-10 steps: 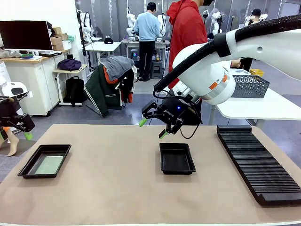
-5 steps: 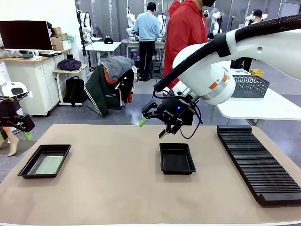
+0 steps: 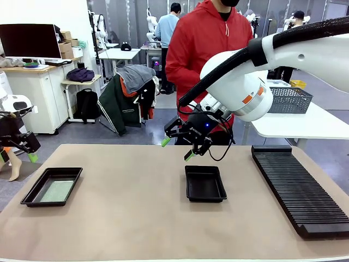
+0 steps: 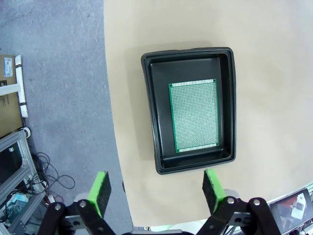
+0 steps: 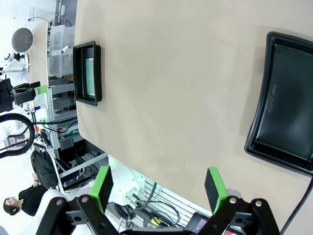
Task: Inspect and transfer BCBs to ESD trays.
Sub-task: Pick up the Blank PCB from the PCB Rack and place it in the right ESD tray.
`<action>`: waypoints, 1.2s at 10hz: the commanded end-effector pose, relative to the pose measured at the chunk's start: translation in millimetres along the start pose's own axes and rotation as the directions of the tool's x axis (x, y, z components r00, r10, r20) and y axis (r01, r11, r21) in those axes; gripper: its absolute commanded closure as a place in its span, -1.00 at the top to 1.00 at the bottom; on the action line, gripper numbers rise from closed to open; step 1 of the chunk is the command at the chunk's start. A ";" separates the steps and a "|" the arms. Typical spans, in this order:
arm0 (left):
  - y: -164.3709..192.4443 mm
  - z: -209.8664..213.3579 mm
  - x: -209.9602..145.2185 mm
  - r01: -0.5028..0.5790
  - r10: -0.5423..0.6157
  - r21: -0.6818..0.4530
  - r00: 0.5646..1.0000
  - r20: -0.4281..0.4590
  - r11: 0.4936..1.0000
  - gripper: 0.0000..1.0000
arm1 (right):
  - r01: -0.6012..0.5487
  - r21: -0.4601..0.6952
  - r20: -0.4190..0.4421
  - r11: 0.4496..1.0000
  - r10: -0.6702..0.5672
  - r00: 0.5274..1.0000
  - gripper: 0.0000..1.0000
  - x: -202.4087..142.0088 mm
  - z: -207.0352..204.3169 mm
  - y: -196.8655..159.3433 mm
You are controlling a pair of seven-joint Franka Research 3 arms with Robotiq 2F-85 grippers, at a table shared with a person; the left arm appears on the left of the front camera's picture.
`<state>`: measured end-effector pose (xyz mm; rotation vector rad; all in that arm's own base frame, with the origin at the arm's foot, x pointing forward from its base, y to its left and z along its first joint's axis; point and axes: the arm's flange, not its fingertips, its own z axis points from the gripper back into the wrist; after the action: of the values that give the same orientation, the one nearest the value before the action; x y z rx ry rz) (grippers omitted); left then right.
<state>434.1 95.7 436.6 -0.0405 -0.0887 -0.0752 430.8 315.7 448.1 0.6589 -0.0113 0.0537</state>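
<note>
One BCB (image 4: 193, 116) lies flat in the left ESD tray (image 3: 34, 191) on the counter (image 3: 136, 218). The middle ESD tray (image 3: 205, 184) sits empty, so one transfer looks done and at least one remains. Above, the left tool (image 4: 156, 188) and right tool (image 3: 177, 149) hang wide open, gripping nothing. At the far edge stands a person (image 3: 210, 38) in a red jacket.

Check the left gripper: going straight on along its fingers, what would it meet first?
Most likely the black tray holding the green board, which lies straight ahead of the open left gripper with nothing between. Whether rim, floor or board comes first is unclear.
</note>
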 end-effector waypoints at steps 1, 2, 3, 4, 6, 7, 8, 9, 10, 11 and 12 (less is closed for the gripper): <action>0.8 -1.3 -1.9 0.006 -0.006 0.000 1.000 0.000 1.000 1.00 | 0.017 -0.010 -0.002 1.000 -0.017 1.000 1.00 1.7 -2.0 2.0; 0.8 -1.3 -1.9 0.006 -0.006 0.000 1.000 0.000 1.000 1.00 | 0.017 -0.010 -0.002 1.000 -0.017 1.000 1.00 1.7 -2.0 2.0; 0.8 -1.3 -1.9 0.006 -0.006 0.000 1.000 0.000 1.000 1.00 | 0.017 -0.010 -0.002 1.000 -0.017 1.000 1.00 1.7 -2.0 2.0; 0.8 -1.3 -1.9 0.006 -0.006 0.000 1.000 0.000 1.000 1.00 | 0.017 -0.010 -0.002 1.000 -0.017 1.000 1.00 1.7 -2.0 2.0; 0.8 -1.3 -1.9 0.006 -0.006 0.000 1.000 0.000 1.000 1.00 | 0.017 -0.010 -0.002 1.000 -0.017 1.000 1.00 1.7 -2.0 2.0; 0.8 -1.3 -1.9 0.006 -0.006 0.000 1.000 0.000 1.000 1.00 | 0.017 -0.010 -0.002 1.000 -0.017 1.000 1.00 1.7 -2.0 2.0; 0.8 -1.3 -1.9 0.006 -0.006 0.000 1.000 0.000 1.000 1.00 | 0.017 -0.010 -0.002 1.000 -0.017 1.000 1.00 1.7 -2.0 2.0; 0.8 -1.3 -1.9 0.006 -0.006 0.000 1.000 0.000 1.000 1.00 | 0.017 -0.010 -0.002 1.000 -0.017 1.000 1.00 1.7 -2.0 2.0; 0.8 -1.3 -1.9 0.006 -0.006 0.000 1.000 0.000 1.000 1.00 | 0.017 -0.010 -0.002 1.000 -0.017 1.000 1.00 1.7 -2.0 2.0; 0.8 -1.3 -1.9 0.006 -0.006 0.000 1.000 0.000 1.000 1.00 | 0.017 -0.010 -0.002 1.000 -0.017 1.000 1.00 1.7 -2.0 2.0; 0.8 -1.3 -1.9 0.006 -0.006 0.000 1.000 0.000 1.000 1.00 | 0.017 -0.010 -0.002 1.000 -0.017 1.000 1.00 1.7 -2.0 2.0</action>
<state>434.1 95.7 436.6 -0.0405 -0.0887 -0.0752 430.8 315.7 448.1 0.6589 -0.0113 0.0537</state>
